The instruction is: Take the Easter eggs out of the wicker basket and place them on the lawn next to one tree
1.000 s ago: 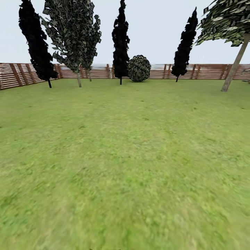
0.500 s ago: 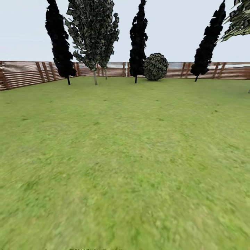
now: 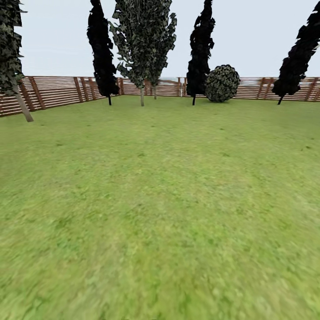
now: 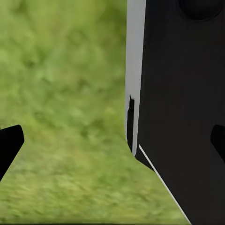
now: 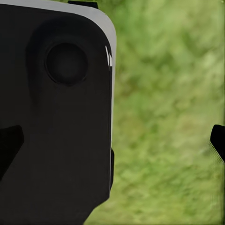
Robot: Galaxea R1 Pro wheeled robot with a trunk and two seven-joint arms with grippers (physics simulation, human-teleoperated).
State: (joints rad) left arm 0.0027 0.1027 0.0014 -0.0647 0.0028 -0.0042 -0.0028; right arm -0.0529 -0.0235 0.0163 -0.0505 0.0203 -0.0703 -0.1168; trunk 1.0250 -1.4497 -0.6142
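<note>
Through both wrist cameras I see blurred lawn (image 4: 61, 93) beside black robot body (image 5: 56, 131), and both grippers' fingertips (image 4: 9, 143) sit wide apart, released, holding nothing. From the head camera, grass runs out to a pale-trunked tree (image 3: 143, 40) among black cypresses (image 3: 102, 49), a round bush (image 3: 222, 83) and the wooden fence (image 3: 53, 89).

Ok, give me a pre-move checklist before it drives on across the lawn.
1. Basket located: not ok, not in the head view.
2. Eggs located: not ok, none in sight.
3. Candidate tree with a pale trunk found: ok, standing by the fence at the far edge of the lawn.
4. Path ahead: ok, open grass up to the trees.
5. Left gripper empty: ok, fingers wide apart, grass and a dark part of the robot between them.
6. Right gripper empty: ok, fingers wide apart, nothing held.
</note>
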